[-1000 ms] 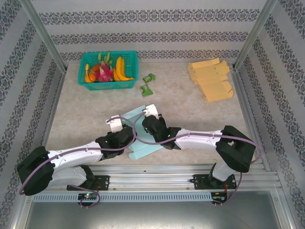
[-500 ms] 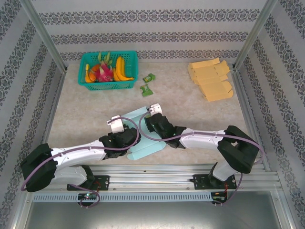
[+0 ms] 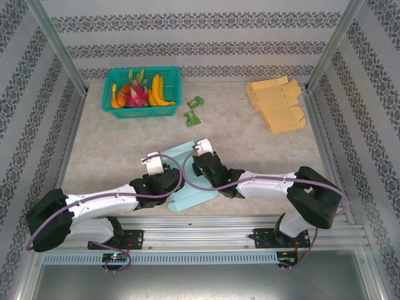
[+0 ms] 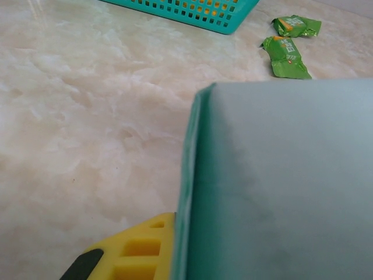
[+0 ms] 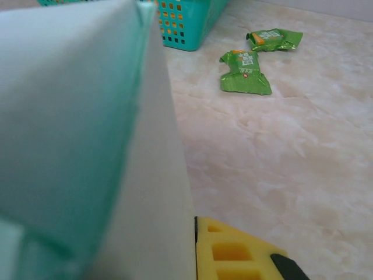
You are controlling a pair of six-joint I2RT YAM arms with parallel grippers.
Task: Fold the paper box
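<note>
My left claw (image 3: 167, 182) is clamped on the box (image 3: 192, 196), the right claw (image 3: 209, 170) I can't read as gripping or not, so I'd fold slowly, keeping creases square to the tabletop (image 3: 269, 156).

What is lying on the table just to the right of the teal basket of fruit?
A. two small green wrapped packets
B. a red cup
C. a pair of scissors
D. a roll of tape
A: two green packets lie close together just off the right end of the basket, and both wrist views show their crinkled wrappers.
</note>
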